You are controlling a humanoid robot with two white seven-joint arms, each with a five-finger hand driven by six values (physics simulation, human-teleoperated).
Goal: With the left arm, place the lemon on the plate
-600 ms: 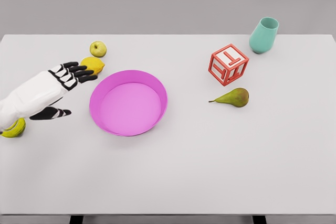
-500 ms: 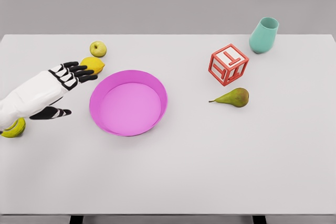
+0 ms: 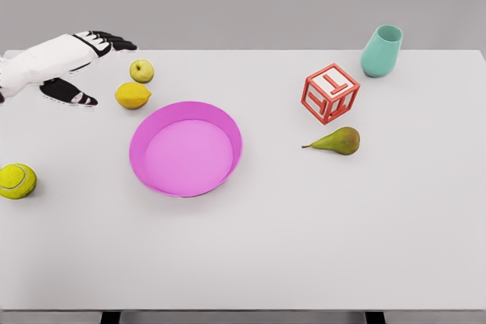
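the wide white table (image 3: 304, 248) runs almost edge to edge, its far edge meeting a plain grey backdrop and its near half lying bare. the round magenta plate with a raised rim (image 3: 228, 123) sits left of centre, with open surface on its near and right sides. the small oval yellow lemon (image 3: 133, 95) lies on the table just beyond the plate's upper-left rim, near it but not touching, smooth-skinned with a blunt tip pointing right. a small yellow-green apple (image 3: 141, 70) sits just behind the lemon. the white left hand with black fingers (image 3: 76, 62) hangs at the upper-left, above and left of the lemon, apart from it, fingers (image 3: 114, 40) stretched out and spread, thumb below, gripping nothing. a yellow-green tennis ball (image 3: 17, 180) rests by the left edge. on the right stand a red open-frame letter cube (image 3: 330, 93), a green-brown pear (image 3: 338, 141) lying just in front of it, and a teal cup (image 3: 380, 51) near the far edge.
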